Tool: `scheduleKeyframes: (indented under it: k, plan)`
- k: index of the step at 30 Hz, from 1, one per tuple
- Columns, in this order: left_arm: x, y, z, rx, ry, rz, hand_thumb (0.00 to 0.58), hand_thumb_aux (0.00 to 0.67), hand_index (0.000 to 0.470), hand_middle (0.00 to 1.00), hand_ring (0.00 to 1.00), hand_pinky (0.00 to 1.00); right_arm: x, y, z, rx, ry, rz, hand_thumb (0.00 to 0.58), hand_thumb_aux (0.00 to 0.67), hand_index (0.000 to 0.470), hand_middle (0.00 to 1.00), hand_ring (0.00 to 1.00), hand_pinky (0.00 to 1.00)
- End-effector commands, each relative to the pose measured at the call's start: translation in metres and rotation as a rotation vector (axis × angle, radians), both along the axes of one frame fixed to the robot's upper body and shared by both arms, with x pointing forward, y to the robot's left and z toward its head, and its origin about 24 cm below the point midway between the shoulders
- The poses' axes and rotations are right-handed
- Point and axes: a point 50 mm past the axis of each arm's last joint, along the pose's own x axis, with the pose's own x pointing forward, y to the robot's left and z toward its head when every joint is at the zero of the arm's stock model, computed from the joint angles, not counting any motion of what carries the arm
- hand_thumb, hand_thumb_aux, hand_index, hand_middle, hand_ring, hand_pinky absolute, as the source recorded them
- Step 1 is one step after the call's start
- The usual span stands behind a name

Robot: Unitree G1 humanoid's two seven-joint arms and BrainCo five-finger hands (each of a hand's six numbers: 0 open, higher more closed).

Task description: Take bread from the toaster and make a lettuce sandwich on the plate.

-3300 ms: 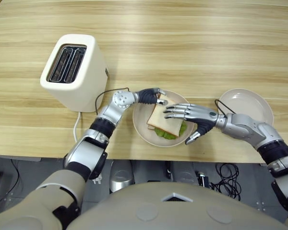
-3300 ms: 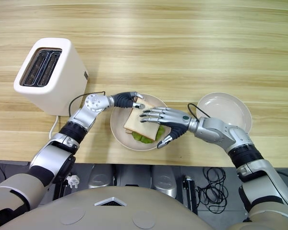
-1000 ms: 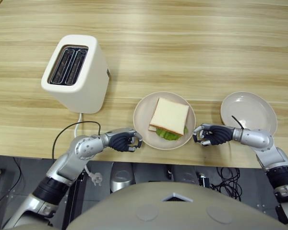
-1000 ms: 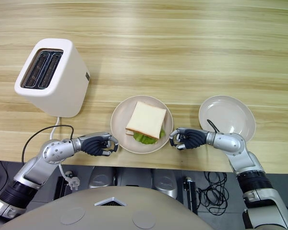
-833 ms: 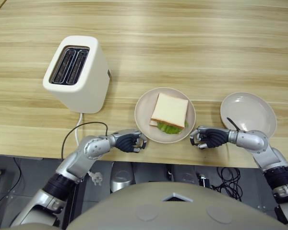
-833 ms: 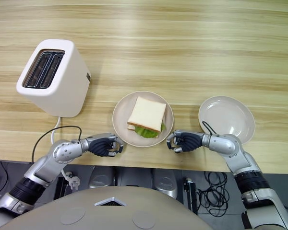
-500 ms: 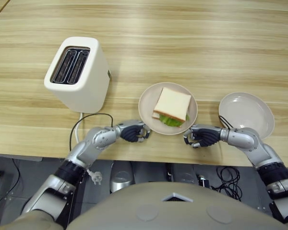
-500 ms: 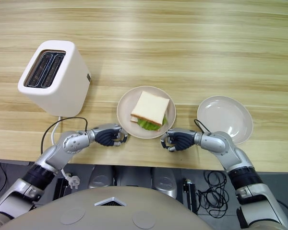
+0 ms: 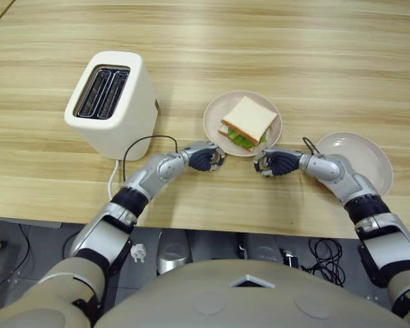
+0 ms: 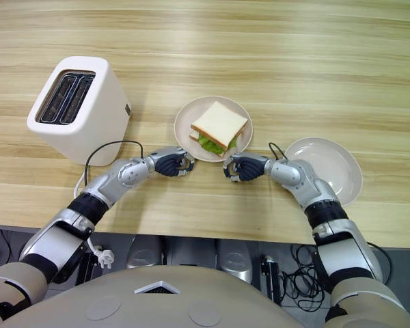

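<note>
Sandwich on plate; left robot hand and right robot hand curled, empty, at near rim

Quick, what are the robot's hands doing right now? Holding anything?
Left hand: fingers curled shut at the plate's near rim, nothing seen in them.
Right hand: the same.
</note>
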Motion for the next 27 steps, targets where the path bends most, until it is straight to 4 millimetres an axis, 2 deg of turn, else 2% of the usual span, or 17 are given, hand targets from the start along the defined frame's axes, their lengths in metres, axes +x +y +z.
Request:
scheduleKeyframes:
  k: [1,7,14,15,16,17,18,19,20,24,27]
  plan:
    - [0.013,0.005,-0.01,0.084,0.033,0.04,0.58,0.67,0.46,1.0,1.0,1.0,0.013,-0.003,-0.009,-0.058,0.038,-0.057,0.58,0.67,0.46,1.0,1.0,1.0]
    - [0.027,0.004,-0.013,0.148,0.038,0.086,0.58,0.67,0.46,1.0,1.0,1.0,0.028,-0.008,-0.007,-0.062,0.04,-0.143,0.58,0.67,0.46,1.0,1.0,1.0]
    - [0.034,0.004,-0.001,0.005,0.006,0.135,0.58,0.67,0.46,1.0,1.0,1.0,0.027,0.002,0.002,0.179,0.036,-0.144,0.58,0.67,0.46,1.0,1.0,1.0]
    - [0.034,0.005,0.004,-0.046,-0.019,0.142,0.58,0.67,0.46,1.0,1.0,1.0,0.026,0.004,0.006,0.256,0.028,-0.137,0.0,0.0,0.0,0.0,0.0,0.0]
    - [0.033,0.006,0.01,-0.115,-0.041,0.146,0.576,0.612,0.42,1.0,1.0,1.0,0.024,0.007,0.011,0.351,0.026,-0.13,0.0,0.0,0.0,0.0,0.0,0.0]
    - [0.03,0.007,0.017,-0.203,-0.055,0.145,0.476,0.386,0.265,1.0,1.0,1.0,0.022,0.011,0.017,0.449,0.019,-0.117,0.0,0.0,0.0,0.0,0.0,0.0]
    - [0.026,0.007,0.024,-0.294,-0.065,0.143,0.0,0.0,0.0,0.95,0.95,0.95,0.02,0.013,0.023,0.546,0.008,-0.109,0.0,0.0,0.0,0.0,0.0,0.0]
    - [0.02,0.008,0.033,-0.385,-0.076,0.143,0.0,0.0,0.0,0.15,0.15,0.15,0.017,0.016,0.03,0.638,-0.008,-0.103,0.0,0.0,0.0,0.0,0.0,0.0]
    - [0.015,0.009,0.04,-0.465,-0.085,0.149,0.0,0.0,0.0,0.0,0.0,0.0,0.014,0.017,0.035,0.713,-0.022,-0.101,0.0,0.0,0.0,0.0,0.0,0.0]
    - [-0.002,0.024,0.068,-0.809,-0.118,0.287,0.0,0.0,0.0,0.0,0.0,0.0,0.012,0.028,0.05,1.016,-0.103,-0.179,0.0,0.0,0.0,0.0,0.0,0.0]
    - [-0.006,0.033,0.072,-0.92,-0.147,0.4,0.0,0.0,0.0,0.0,0.0,0.0,0.017,0.033,0.054,1.142,-0.192,-0.288,0.0,0.0,0.0,0.0,0.0,0.0]
